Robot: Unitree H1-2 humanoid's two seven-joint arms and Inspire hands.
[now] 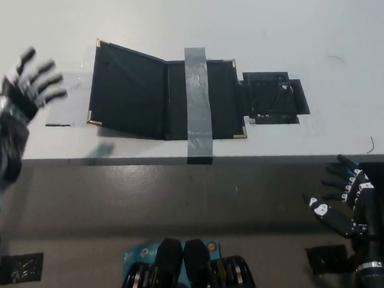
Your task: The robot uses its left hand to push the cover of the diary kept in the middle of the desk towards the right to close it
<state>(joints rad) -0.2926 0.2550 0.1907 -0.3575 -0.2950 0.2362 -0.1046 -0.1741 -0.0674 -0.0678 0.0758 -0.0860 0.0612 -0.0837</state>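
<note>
A black diary (165,97) with gold corners lies open in the middle of the white desk (187,18). Its left cover (126,90) is tilted up a little. A grey tape strip (198,101) runs over its right half and down to the desk's front edge. My black left hand (16,112) is raised at the far left, open with fingers spread, over the desk's left part and apart from the cover. My black right hand (343,197) rests open below the desk's front edge at the right.
A patch of black tape (274,97) sits on the desk right of the diary. Clear tape (70,99) lies on the desk left of the cover. The grey floor (175,202) shows below the desk edge.
</note>
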